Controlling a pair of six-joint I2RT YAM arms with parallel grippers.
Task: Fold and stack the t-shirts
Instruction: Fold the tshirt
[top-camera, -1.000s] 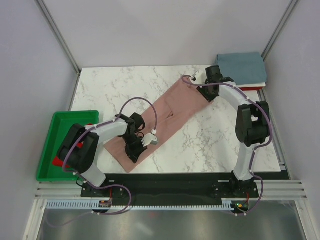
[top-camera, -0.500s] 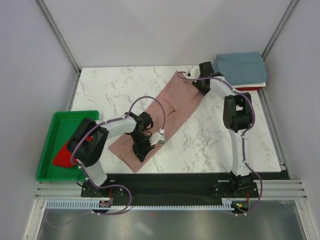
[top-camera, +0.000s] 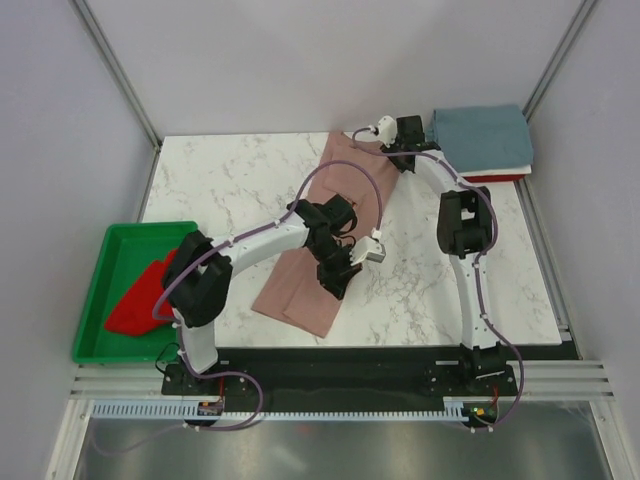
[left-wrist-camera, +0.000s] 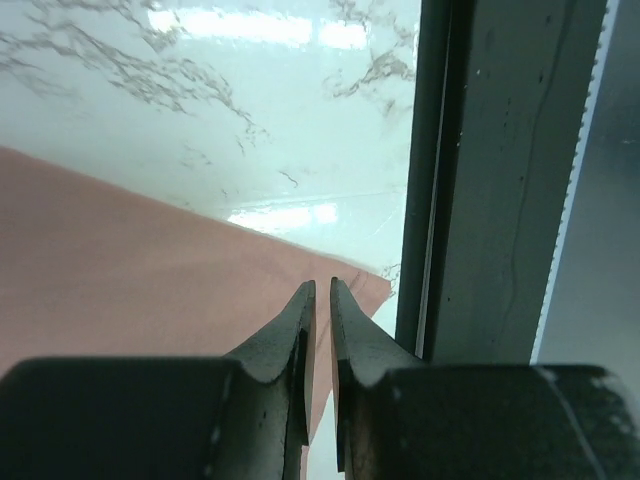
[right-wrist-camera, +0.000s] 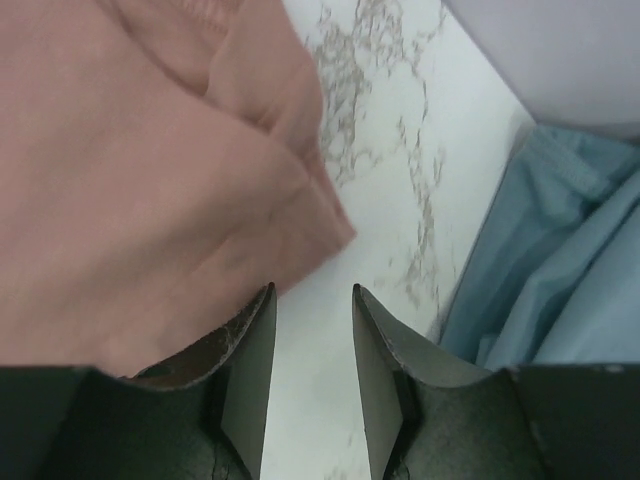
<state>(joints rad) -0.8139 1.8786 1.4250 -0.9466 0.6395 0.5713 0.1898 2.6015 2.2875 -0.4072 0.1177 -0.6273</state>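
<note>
The dusty-pink t-shirt lies folded into a long strip, running from the table's far middle toward the near edge. My left gripper sits on its near right edge. In the left wrist view the left gripper has its jaws almost together, pinching the edge of the pink cloth. My right gripper hovers at the strip's far end. There the right gripper is open over bare marble, with the pink cloth just left of it. The folded grey-blue t-shirt lies at the far right. A red t-shirt lies in the tray.
The green tray sits off the table's left side. The grey-blue shirt rests on a white and red layer. The black front rail runs close in front of the pink shirt's near corner. Purple cables loop over the cloth.
Both arms swung the pink strip: its near end moved right with the left gripper, and its far end moved left and back. The right gripper's jaws opened a little.
</note>
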